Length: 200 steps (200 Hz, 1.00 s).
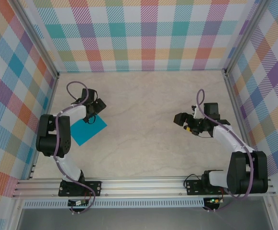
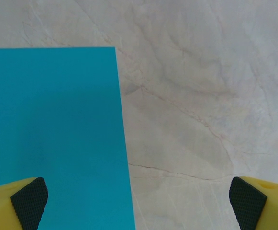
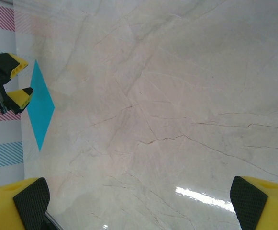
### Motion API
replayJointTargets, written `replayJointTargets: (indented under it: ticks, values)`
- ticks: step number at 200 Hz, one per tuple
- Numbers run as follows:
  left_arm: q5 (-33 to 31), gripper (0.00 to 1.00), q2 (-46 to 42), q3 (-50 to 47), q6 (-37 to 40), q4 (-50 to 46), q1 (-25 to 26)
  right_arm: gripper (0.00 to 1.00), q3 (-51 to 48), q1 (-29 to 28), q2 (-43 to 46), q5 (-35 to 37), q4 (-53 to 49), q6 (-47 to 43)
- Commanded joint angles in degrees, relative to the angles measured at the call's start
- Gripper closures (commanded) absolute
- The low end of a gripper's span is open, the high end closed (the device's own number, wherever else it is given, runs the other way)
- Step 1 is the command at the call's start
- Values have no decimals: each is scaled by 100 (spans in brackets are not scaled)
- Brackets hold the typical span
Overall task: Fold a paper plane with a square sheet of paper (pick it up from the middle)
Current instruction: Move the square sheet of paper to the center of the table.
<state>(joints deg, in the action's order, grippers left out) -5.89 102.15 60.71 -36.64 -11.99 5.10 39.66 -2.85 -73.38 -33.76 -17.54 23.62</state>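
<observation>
sheet: square sheet of paper (image 1: 87, 130) lies flat on the left side of the bench (image 1: 143, 148), turned like a diamond in the top view; its left corner is hidden behind the left arm (image 1: 55, 139); no crease visible, so by my read folding hasn't begun
handling: thin, light, floppy; likely to skate on the smooth bench and crumple under a hard pinch; lies flush, so there's no edge to get under; task says take it from the middle, so I'd press down at the centre and gently pinch up a ridge
left hand: left hand (image 2: 139, 199) has its jaws spread wide and holds nothing; poised over the sheet's edge facing bench centre; in the wrist view that edge runs between the fingers, one pad over paper, the other over bare bench; off-centre for a middle pick, wants shifting further over the sheet; can't tell height above the paper
right hand: right hand (image 1: 181, 120) has its jaws spread wide and is empty; over bare bench on the right, well apart from the sheet, pointing toward it
</observation>
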Motion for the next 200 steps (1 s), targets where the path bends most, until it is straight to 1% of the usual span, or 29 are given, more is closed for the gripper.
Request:
replayJointTargets:
  ticks: [1, 28, 63, 109, 120, 157, 200]
  values:
    - [150, 0, 256, 66, -28, -100, -106, 0, 228, -186, -258, -244, 147, -9]
    - [341, 0, 439, -72, -1, 26, -106, 0, 408, -555, -563, -142, 84, -92]
    - [640, 0, 469, -412, -26, 307, -102, 0, 586, -783, -802, 65, -49, -159]
    - [1515, 1, 298, -813, -158, 662, -73, 0, 607, -822, -875, 141, -62, -137]
    - [1604, 2, 260, -903, -198, 664, -21, 0, 610, -830, -883, 151, -56, -114]
    - [1778, 2, 56, -1323, -367, 1004, 276, 0, 622, -864, -885, 131, -58, -110]
    - [1797, 2, -144, -1443, -431, 1068, 782, 0, 624, -937, -906, 124, -66, -120]
